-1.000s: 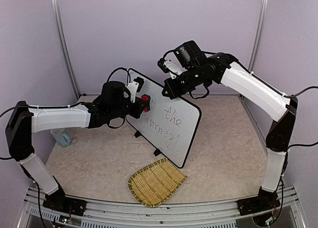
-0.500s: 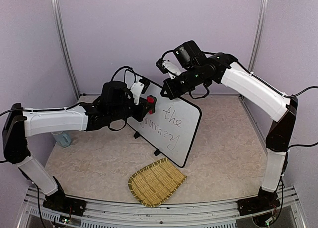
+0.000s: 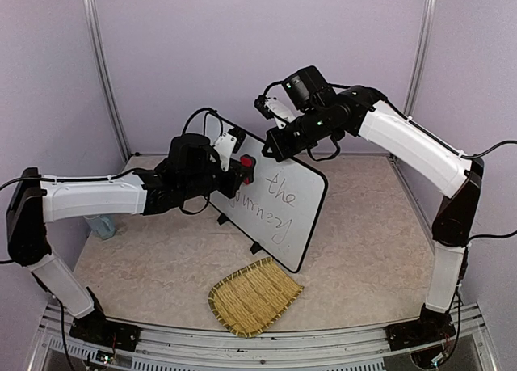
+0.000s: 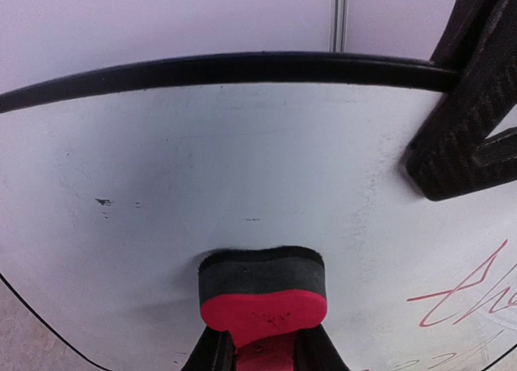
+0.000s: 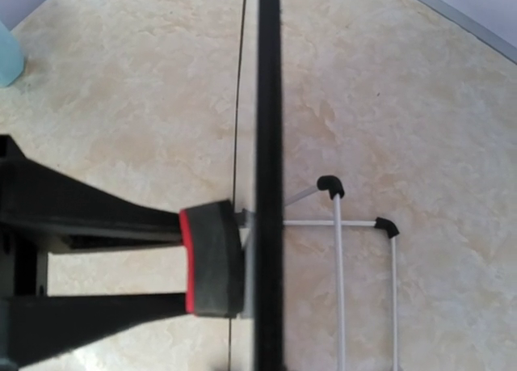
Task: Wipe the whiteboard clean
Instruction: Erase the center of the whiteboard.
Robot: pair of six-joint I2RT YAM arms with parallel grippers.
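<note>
Left pincer [image 3: 240, 167], pinching a red-and-black eraser [image 4: 262, 294], has slid a little rightward across the upper whiteboard [image 4: 161, 145], so wiping is advancing toward the handwriting [image 3: 275, 201]. Right pincer [image 3: 271, 147] is pressed together on the top rim, steadying it. At mid-frame the whiteboard stands tilted on the tabletop [image 3: 363, 250], its upper left white, with "the" and a lower word left.

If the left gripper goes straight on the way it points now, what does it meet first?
The whiteboard. The eraser held in the left gripper seems to touch its white face, though contact is hard to confirm.
</note>
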